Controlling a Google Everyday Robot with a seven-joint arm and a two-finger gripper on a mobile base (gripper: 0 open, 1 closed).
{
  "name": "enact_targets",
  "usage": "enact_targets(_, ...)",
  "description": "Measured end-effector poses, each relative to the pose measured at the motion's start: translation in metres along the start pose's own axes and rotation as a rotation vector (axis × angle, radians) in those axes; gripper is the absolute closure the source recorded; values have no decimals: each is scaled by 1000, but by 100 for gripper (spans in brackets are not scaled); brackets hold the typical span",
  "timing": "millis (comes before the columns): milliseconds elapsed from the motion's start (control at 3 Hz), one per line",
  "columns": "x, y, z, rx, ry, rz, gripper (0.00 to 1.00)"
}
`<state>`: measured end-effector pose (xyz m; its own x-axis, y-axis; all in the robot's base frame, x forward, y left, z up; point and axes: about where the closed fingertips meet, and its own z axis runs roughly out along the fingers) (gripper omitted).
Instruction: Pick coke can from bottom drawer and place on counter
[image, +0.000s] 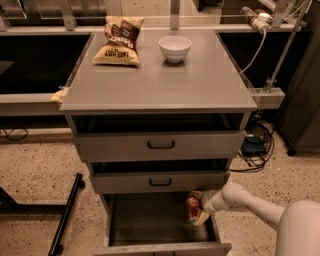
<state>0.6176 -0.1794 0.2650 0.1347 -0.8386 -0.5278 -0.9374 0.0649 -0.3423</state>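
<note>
The bottom drawer (150, 222) is pulled open and shows its flat grey floor. The red coke can (192, 204) is at the drawer's right side, just under the middle drawer's front, between my fingers. My gripper (196, 209) reaches in from the right on the white arm (245, 200) and is shut on the can, holding it a little above the drawer floor. The grey counter (160, 80) is the cabinet top above the three drawers.
A chip bag (119, 41) and a white bowl (175, 47) sit at the back of the counter. The top drawer (160, 145) and middle drawer (160, 181) stick out slightly above the can. A black stand leg (67, 212) lies on the floor to the left.
</note>
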Motion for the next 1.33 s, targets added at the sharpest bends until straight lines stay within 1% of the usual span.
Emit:
enact_targets(333, 0, 0, 0, 0, 0, 0, 100)
enact_targets(667, 0, 4, 1, -19, -4, 8, 100)
enact_targets(1000, 3, 18, -9, -34, 4, 39, 100)
enact_targets(1333, 3, 37, -26, -44, 24, 75, 100)
